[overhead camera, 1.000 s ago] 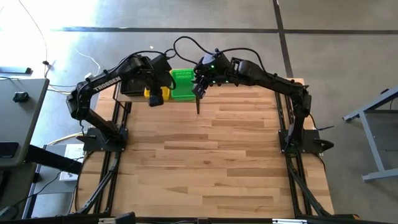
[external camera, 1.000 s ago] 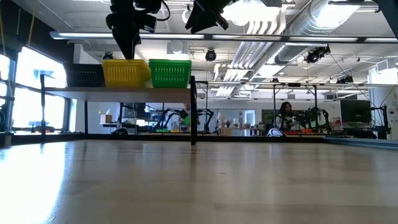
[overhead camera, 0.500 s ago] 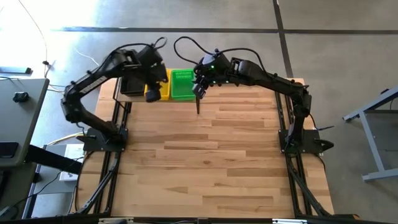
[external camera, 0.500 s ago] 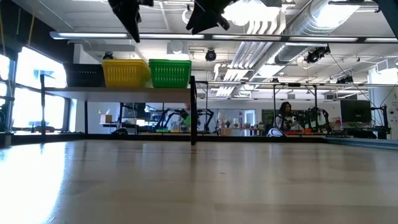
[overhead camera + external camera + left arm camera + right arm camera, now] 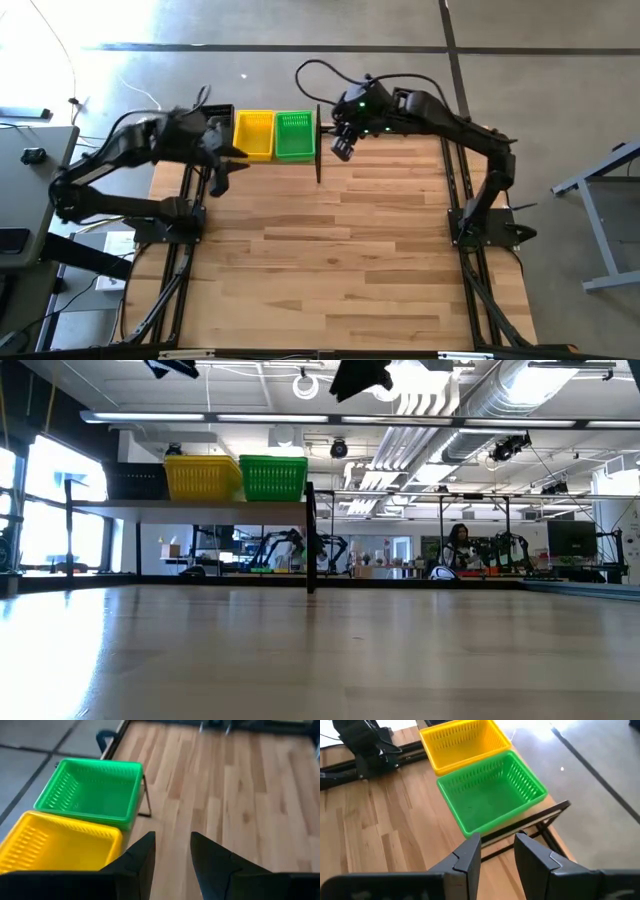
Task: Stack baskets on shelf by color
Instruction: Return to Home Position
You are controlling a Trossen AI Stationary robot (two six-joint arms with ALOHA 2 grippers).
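Wooden slatted tabletop (image 5: 330, 250), with both claws lifted clear of a filled shelf.

The left gripper (image 5: 172, 854) is seen with its fingers parted by a narrow gap and nothing held. Half a second ago it was hanging over the yellow plastic mesh baskets (image 5: 253, 134); it has since been drawn back, so they now lie just ahead of it. The right gripper (image 5: 497, 851), likewise slightly parted and empty, has been pulled off beside the bright green mesh baskets (image 5: 294, 135). Black mesh baskets (image 5: 135, 482) complete the row on the narrow light-wood shelf (image 5: 200, 506). Stacking is judged finished; only the retreat to rest remains.
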